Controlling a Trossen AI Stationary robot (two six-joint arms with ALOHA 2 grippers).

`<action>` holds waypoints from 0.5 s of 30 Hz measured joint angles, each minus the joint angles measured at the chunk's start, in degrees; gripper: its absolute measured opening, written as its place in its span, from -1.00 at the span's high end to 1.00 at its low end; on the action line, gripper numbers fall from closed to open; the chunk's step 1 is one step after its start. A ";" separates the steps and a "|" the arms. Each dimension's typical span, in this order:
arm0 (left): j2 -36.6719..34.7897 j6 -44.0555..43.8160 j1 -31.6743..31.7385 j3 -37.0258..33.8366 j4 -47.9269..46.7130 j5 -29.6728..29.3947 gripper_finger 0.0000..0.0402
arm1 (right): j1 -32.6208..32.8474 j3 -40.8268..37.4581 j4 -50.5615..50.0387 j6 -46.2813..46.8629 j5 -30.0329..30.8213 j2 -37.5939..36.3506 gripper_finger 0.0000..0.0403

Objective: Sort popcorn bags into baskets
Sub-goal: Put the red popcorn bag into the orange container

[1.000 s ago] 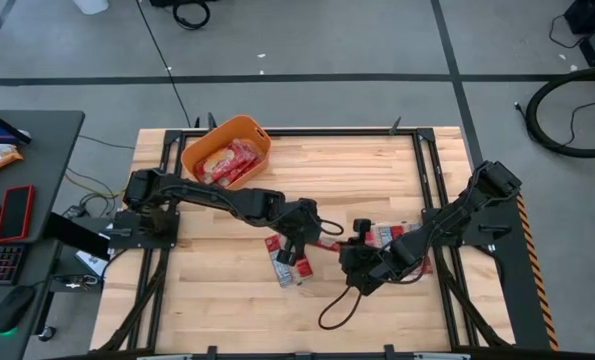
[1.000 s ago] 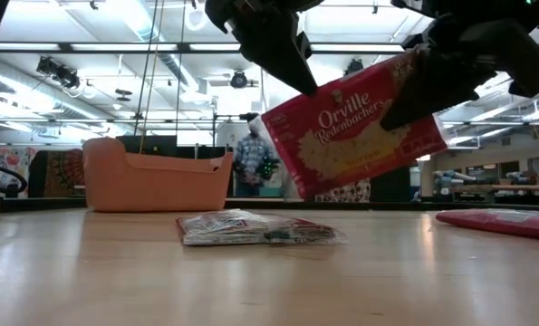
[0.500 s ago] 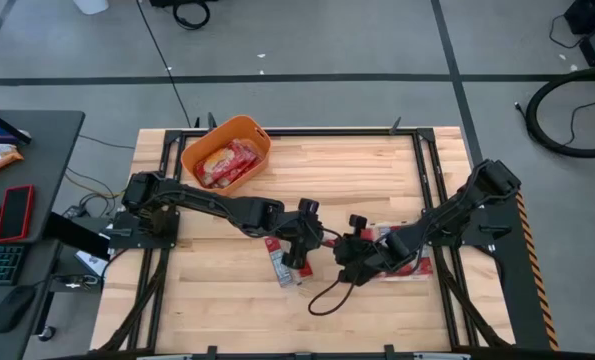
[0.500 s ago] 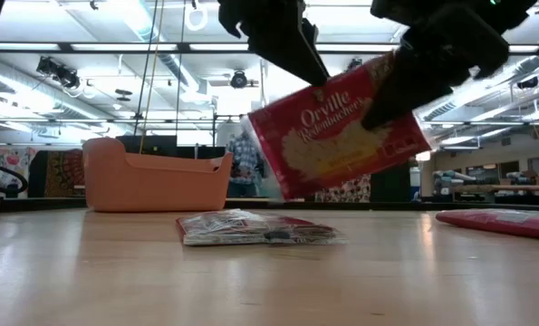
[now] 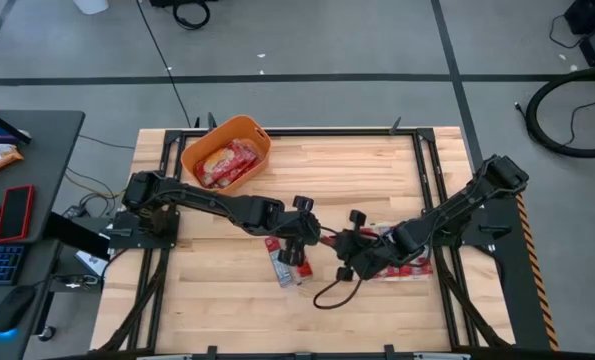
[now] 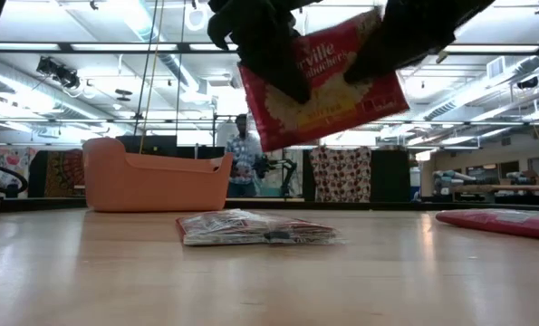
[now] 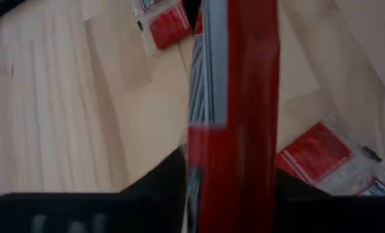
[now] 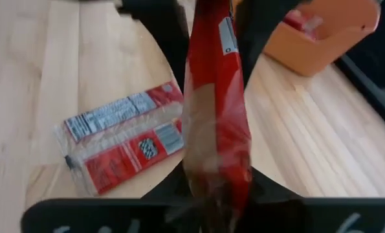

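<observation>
A red popcorn bag (image 6: pixel 328 77) with white and yellow print hangs in the air between my two grippers over the table's middle (image 5: pixel 326 239). My left gripper (image 5: pixel 305 230) is at its left end and my right gripper (image 5: pixel 349 246) at its right end, only the right one shut on it. A second bag (image 5: pixel 285 262) lies flat on the table below them (image 6: pixel 251 228). More bags (image 5: pixel 409 262) lie flat near the right arm. The orange basket (image 5: pixel 189 152) stands at the far left with several bags inside. My left gripper is closing on the raised bag's left end (image 7: pixel 234 129) between its two fingers, which come slanting down from above (image 6: pixel 264 54). The bag is lifted clear and stands on edge. My right gripper pinches the same bag's right end (image 8: pixel 215 149) between its two fingers, slanting down from the right (image 6: pixel 405 36). The bag stands on edge, tilted, clear of the table.
A black cable loop (image 5: pixel 332 293) hangs from the right gripper onto the table. A black frame runs along the table's edges (image 5: pixel 417 160). A desk with a keyboard and a red slab (image 5: pixel 15 212) stands left of the table. A person (image 6: pixel 244 163) stands in the room behind.
The right gripper has carried the bag up and toward the table's left. The left gripper, first just above the bag's upper left corner, now has its fingers over the bag's left end. The bag hangs higher above the table than before, still tilted.
</observation>
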 joint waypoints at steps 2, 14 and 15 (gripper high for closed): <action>-0.02 0.00 0.08 0.00 -0.93 -0.02 0.61 | -0.01 0.00 1.85 -1.75 0.76 0.00 0.72; -5.99 -3.57 3.54 -0.01 -12.73 2.73 0.85 | 1.75 0.04 -2.09 -2.70 0.94 -8.30 0.07; -7.21 -4.57 4.50 -0.06 -14.96 3.14 0.85 | 2.05 0.11 -3.98 -1.28 0.90 -9.43 0.02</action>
